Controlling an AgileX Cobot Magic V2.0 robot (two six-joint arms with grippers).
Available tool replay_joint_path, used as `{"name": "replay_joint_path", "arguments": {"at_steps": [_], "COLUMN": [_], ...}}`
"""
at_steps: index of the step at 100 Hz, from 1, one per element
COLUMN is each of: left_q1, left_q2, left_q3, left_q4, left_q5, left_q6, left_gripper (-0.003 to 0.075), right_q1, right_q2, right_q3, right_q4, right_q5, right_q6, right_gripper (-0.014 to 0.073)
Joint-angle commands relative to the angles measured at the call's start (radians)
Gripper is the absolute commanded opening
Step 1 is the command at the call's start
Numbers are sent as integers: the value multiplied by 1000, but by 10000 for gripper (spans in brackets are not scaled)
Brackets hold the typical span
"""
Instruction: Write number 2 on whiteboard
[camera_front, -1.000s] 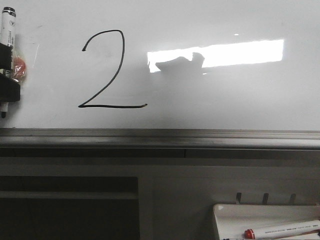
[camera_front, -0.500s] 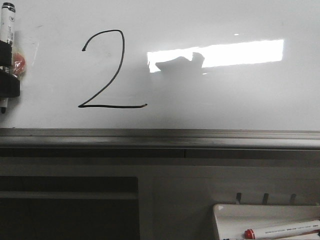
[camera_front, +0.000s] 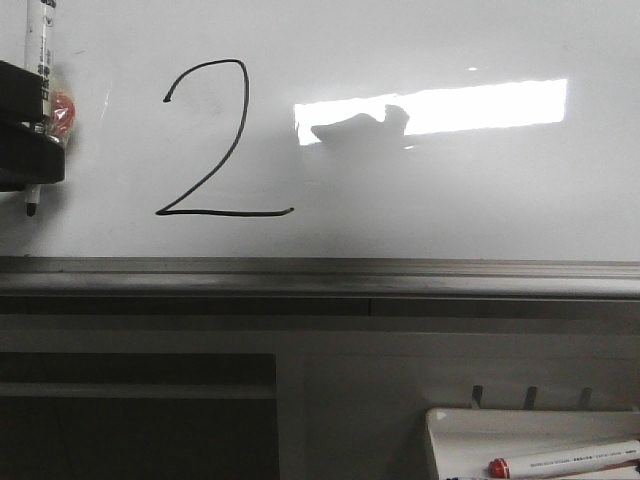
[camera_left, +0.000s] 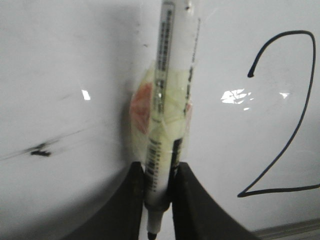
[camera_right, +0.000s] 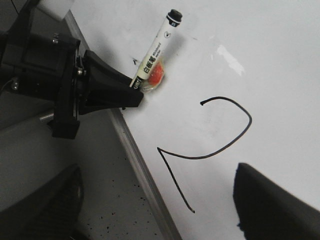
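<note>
The number 2 is drawn in thin black line on the whiteboard, on its left part. It has a round top and a flat line at the bottom. A bright strip of light shines on the whiteboard to the right of the number 2. A grey rail runs along the low edge of the whiteboard.

My left fingers are at the far left, beside the number 2 and apart from it. They pinch a white marker that stands upright, its black tip pointing down. The marker has clear tape and a bit of orange stuck around its middle.

My right fingers are spread wide with nothing between them, looking at the whiteboard from the side.

Low on the right, a white tray holds another marker with a red cap, lying flat.
</note>
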Motion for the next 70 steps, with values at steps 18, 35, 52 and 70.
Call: {"name": "replay_joint_path", "arguments": {"at_steps": [18,35,52,70], "left_q1": [-4,-4,-4,-6], "left_q2": [-12,-12,-12,-15], "left_q3": [-32,-32,-32,-32], "left_q4": [-2,-20,-20,-16], "left_q5": [-74,-79,-79,-80], "left_q6": [-10,-10,-10,-10], "left_gripper": [11,222,267,267], "right_q1": [-9,-9,-9,-9], "right_q2": [-34,-34,-34,-34], "right_q3": [-32,-32,-32,-32], "right_q4": [12,13,14,14], "right_q5": [-34,-22,-22,-22], "right_q6": [-8,-8,-8,-8], "right_gripper": [545,545,545,545]}}
